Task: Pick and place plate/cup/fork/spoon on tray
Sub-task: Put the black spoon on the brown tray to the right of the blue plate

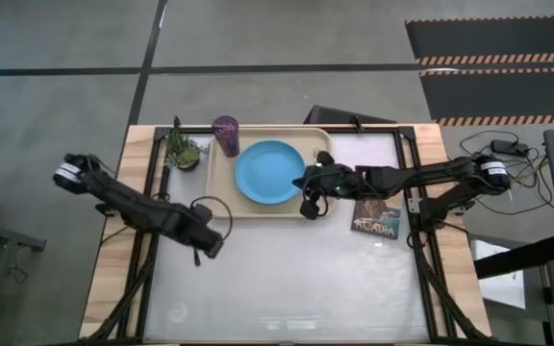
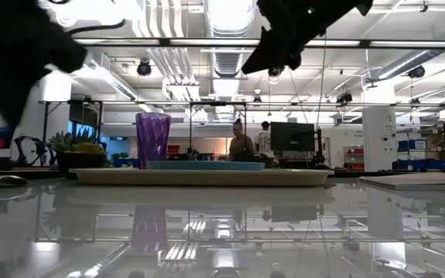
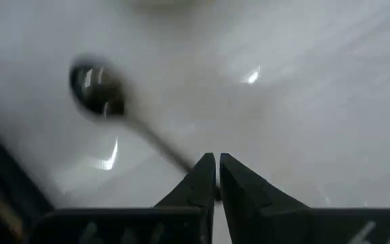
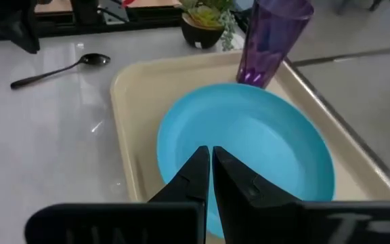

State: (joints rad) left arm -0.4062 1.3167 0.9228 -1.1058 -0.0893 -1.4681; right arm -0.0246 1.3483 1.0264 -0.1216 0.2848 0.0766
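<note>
The beige tray [image 1: 221, 187] lies at the table's far middle. The sky-blue plate [image 1: 269, 172] lies flat on it, and the purple cup [image 1: 226, 135] stands upright in its far left corner. The dark spoon [image 4: 59, 68] lies flat on the table just near-left of the tray. My left gripper [image 1: 207, 242] is shut and raised above the table, over the spoon's handle end [image 3: 175, 154]. My right gripper [image 4: 209, 157] is shut and empty, raised over the plate's near right rim. The fork is out of view.
A small green potted plant [image 1: 185, 152] stands left of the tray. A dark-covered book [image 1: 376, 217] lies right of it. The glossy white table top [image 1: 296, 279] spreads toward the near edge. People and desks show in the room beyond [image 2: 242, 143].
</note>
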